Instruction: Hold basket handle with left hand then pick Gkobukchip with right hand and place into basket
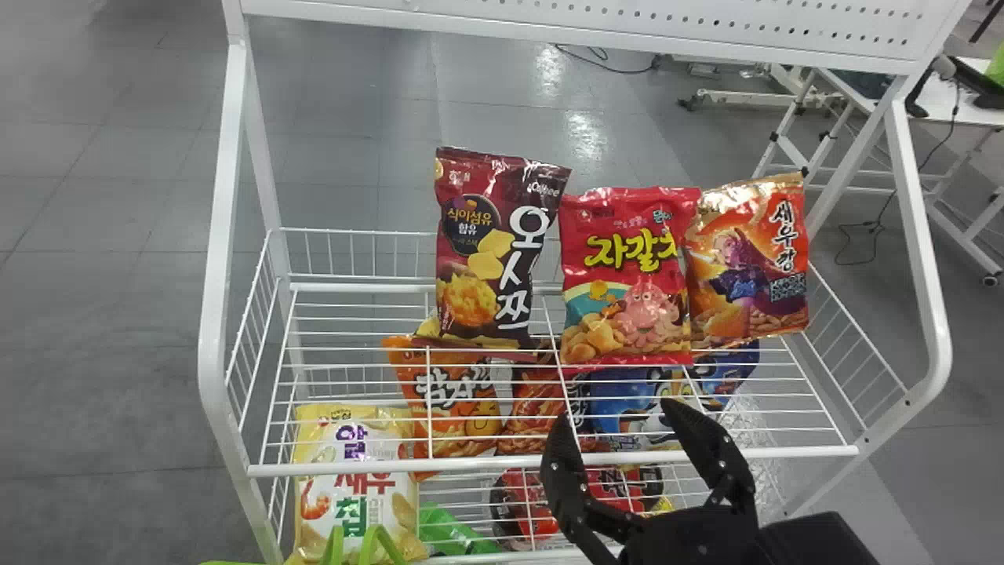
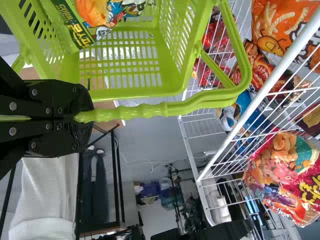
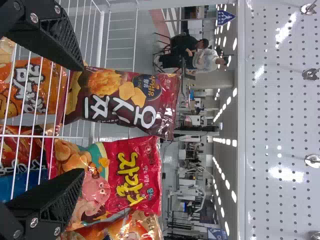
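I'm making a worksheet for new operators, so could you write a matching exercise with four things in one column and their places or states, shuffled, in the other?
1. Left gripper
2. Right gripper
3. Red octopus snack bag
4. Yellow shrimp chip bag

A. Between a maroon bag and an orange bag
B. Shut on the green basket handle
C. Lower than the upper wire shelf, toward its left end
D. Open, with nothing between its fingers

Right pairs: 1-B, 2-D, 3-A, 4-C
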Controlling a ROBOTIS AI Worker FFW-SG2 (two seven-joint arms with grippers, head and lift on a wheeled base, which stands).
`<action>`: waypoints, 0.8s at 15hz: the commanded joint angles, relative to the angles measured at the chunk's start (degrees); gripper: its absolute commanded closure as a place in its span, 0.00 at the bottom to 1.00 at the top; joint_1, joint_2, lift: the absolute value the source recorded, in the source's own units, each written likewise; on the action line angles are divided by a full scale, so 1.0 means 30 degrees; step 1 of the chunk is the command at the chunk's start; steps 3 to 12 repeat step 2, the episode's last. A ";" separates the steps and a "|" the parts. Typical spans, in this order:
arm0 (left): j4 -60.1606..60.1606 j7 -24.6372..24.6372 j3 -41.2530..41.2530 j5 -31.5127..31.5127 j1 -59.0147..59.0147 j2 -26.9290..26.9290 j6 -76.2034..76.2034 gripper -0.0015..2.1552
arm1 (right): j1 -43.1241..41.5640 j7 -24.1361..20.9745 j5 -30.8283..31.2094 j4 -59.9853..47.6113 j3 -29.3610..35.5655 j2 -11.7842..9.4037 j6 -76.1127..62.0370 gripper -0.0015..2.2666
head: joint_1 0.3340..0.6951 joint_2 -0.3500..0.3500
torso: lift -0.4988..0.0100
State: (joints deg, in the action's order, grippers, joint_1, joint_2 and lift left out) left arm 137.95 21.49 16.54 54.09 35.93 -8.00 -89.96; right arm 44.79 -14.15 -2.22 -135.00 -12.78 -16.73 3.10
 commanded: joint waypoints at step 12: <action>-0.0103 0.0013 -0.0007 -0.0041 -0.0052 -0.0001 -0.0022 0.79 | -0.0164 0.0000 0.0008 0.0148 -0.0136 0.0010 -0.0110 0.06 | 1.00 0.24 | 0.92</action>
